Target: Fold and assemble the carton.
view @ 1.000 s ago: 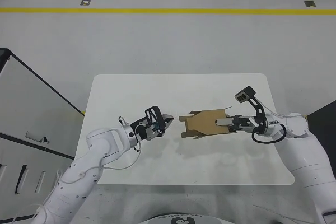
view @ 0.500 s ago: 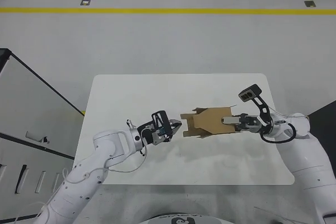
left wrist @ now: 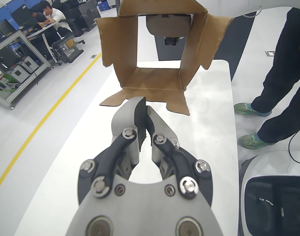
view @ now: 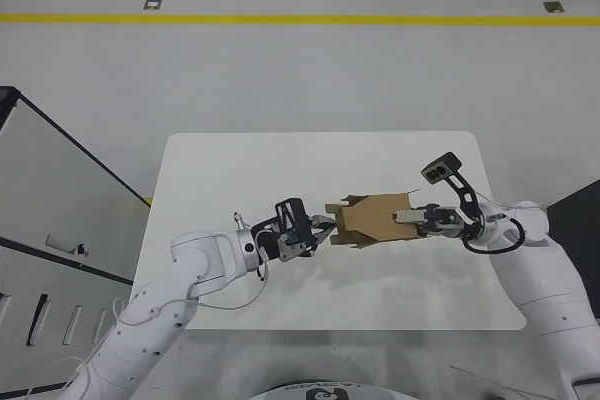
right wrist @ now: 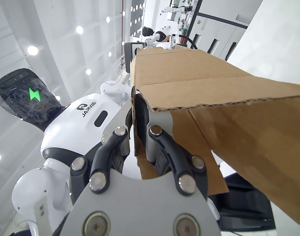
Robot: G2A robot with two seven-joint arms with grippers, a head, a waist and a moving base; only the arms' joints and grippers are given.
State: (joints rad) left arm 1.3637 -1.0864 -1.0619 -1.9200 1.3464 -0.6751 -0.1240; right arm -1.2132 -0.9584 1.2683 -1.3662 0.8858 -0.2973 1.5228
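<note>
Top view: the left arm (view: 195, 262) stretches in from 7 o'clock. Its left gripper (view: 320, 233) is pressed together, just beside the box (view: 372, 218) at the middle of the table (view: 230, 160). The right gripper (view: 408, 217) pinches the box's 3 o'clock flap.

White table (view: 230, 170), rounded corners, seen from above.
I see the open carton (view: 375, 218) over its middle, just right of centre; whether its lower flaps rest on the top I cannot tell.
</note>
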